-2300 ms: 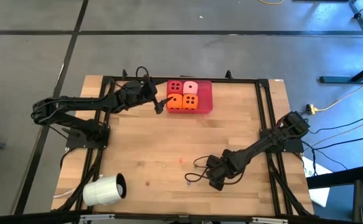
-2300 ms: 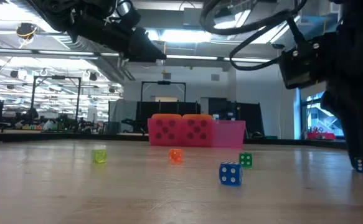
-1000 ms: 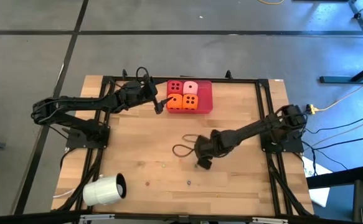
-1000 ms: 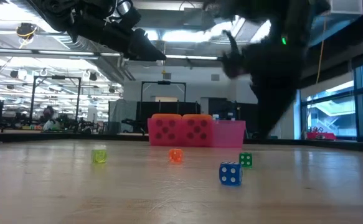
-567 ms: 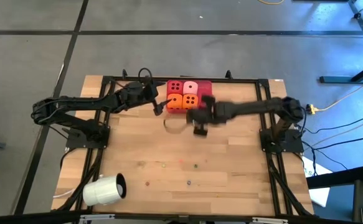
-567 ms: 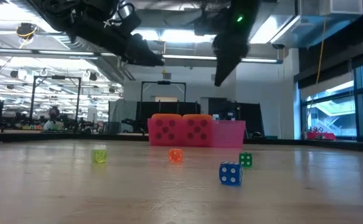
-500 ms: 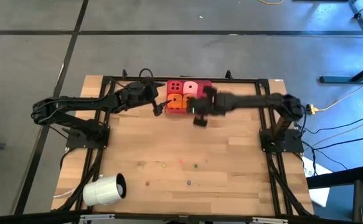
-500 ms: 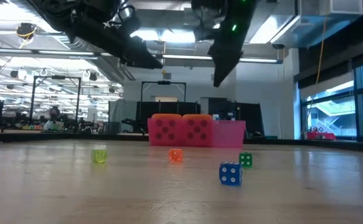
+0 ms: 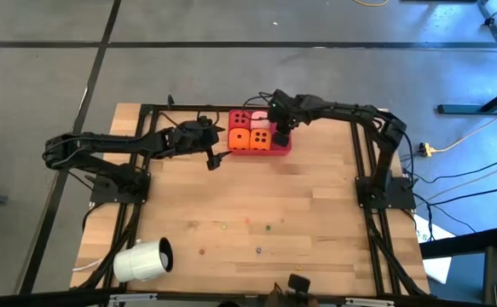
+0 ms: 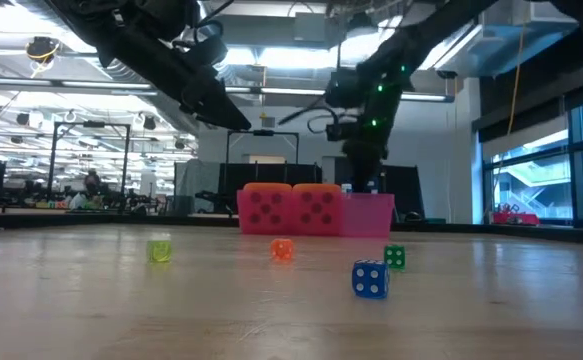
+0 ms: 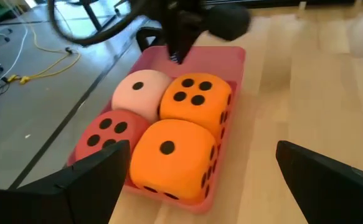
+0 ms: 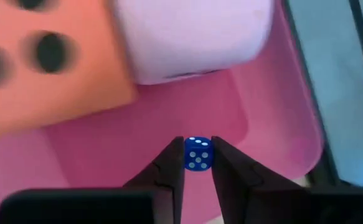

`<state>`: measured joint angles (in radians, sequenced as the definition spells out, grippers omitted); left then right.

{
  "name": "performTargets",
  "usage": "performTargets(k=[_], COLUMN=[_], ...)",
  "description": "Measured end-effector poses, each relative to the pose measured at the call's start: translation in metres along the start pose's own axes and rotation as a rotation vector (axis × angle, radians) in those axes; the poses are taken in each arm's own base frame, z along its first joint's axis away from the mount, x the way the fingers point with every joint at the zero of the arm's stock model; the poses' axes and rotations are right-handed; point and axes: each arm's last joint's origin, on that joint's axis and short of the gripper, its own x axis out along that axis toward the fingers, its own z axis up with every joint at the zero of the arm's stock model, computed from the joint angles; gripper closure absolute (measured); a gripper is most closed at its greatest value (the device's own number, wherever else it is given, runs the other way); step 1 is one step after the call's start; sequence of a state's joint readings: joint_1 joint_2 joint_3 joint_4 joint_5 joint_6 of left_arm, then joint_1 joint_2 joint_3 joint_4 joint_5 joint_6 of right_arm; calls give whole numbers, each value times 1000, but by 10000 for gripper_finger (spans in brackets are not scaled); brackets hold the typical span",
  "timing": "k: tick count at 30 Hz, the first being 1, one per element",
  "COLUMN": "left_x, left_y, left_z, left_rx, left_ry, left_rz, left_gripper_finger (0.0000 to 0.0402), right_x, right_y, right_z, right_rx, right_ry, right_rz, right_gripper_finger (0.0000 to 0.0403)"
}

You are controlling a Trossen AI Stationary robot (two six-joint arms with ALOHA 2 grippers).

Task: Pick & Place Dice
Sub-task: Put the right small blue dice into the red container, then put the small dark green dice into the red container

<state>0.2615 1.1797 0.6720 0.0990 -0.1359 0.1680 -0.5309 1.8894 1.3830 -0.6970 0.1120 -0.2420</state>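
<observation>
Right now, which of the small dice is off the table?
The blue die pinched in the right gripper over the tray. The yellow, orange, green and another blue lie on the table.

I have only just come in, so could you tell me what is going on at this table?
The right gripper is shut on a small blue die, holding it above the pink tray that contains four big dice. The left gripper waits open beside the tray. Small dice lie on the table.
</observation>
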Motion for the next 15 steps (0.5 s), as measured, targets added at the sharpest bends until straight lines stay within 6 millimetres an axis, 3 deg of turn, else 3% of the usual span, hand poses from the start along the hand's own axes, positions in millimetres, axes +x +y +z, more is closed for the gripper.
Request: performTargets(k=[9,15], left_x=[0,0], left_y=[-1,0], left_z=[0,0], left_rx=[2,2], left_ry=[-1,2], left_rz=[1,25], left_gripper_finger=[2,2], right_x=[41,33], right_y=[-3,-4], right_z=[-2,5], right_rx=[-69,-74], right_ry=[52,41], right_rz=[3,-36], right_gripper_finger=[269,221])
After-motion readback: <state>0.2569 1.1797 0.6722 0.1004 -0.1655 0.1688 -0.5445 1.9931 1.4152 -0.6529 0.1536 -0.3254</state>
